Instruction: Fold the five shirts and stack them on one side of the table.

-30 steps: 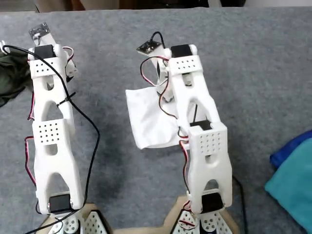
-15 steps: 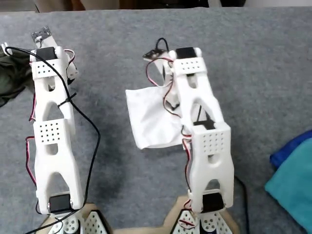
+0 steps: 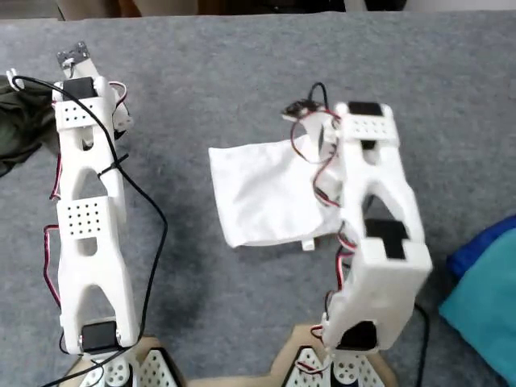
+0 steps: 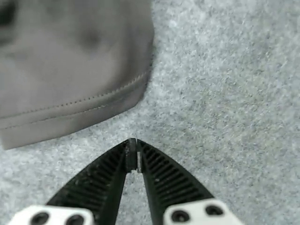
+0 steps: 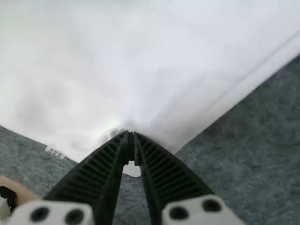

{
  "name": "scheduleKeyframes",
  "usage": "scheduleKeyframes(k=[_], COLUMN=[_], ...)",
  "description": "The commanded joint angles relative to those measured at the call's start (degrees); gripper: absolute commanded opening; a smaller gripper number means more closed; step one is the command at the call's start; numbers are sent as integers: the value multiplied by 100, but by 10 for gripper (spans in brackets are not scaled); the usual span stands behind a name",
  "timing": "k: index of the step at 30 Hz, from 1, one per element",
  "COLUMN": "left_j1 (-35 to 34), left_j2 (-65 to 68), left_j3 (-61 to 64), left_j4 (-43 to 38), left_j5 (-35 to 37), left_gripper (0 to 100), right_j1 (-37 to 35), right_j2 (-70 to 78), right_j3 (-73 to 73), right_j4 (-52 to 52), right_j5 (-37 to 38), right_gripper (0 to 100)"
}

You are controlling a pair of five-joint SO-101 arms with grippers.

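In the high view, we see the grey tabletop [image 3: 201, 64] carrying both arms side by side. The left arm [image 3: 85, 218] extends toward the far left corner, and its wrist end lies just beside a dark olive shirt [image 3: 18, 121] bunched at the left edge. The white shirt [image 3: 266, 193] lies folded flat near the middle of the tabletop, with a small tag [image 3: 307, 244] protruding from its near edge. The right arm [image 3: 375, 210] stands along the right side of the white shirt, with its wrist end over the shirt's near right corner. A blue shirt [image 3: 477, 248] and a teal shirt [image 3: 484, 314] lie together at the right edge, well apart from the white shirt. In the left wrist view, we see the left hand [image 4: 131, 157] with its fingers pressed together at the tips and nothing between them. It sits over bare tabletop, near the stitched hem of the dark olive shirt [image 4: 70, 61] but apart from it. In the right wrist view, we see the right hand [image 5: 129, 140] with its fingers brought together over the edge of the white shirt [image 5: 150, 61]. White cloth shows in the gap behind the tips, but the hand is shut on nothing, just over that shirt.
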Motion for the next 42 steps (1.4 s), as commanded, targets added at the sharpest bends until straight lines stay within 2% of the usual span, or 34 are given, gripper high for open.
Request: scheduleKeyframes(k=[1,10,16,20,23,25,28,35,42], left_j1=[62,70,193,642,1257,1705,2198,2927,3095], left_j2=[-75,-75,-75,-127,-75,-66,-242,-769,-1297], left_j3=[-273,-273,-273,-475,-1415,-1644,-1363,-114,352], left_j4=[-70,-44,-44,193,949,1046,1046,1037,1037], left_j5=[-53,-132,-158,-316,-308,-290,-281,-79,88], left_gripper=[20,20,20,20,20,19,19,19,19], right_j1=[470,1314,1103,1147,1147,1182,1174,1147,945], right_j2=[-752,-840,-840,-840,-910,-1130,-1780,-3231,-2870], right_j3=[848,1059,242,-321,-409,-110,892,3398,3477], right_j4=[-598,-1160,-1222,-782,-378,-343,-695,-2022,-2268], right_j5=[53,422,404,255,88,62,105,176,-264], right_gripper=[5,5,5,5,5,5,5,5,5])
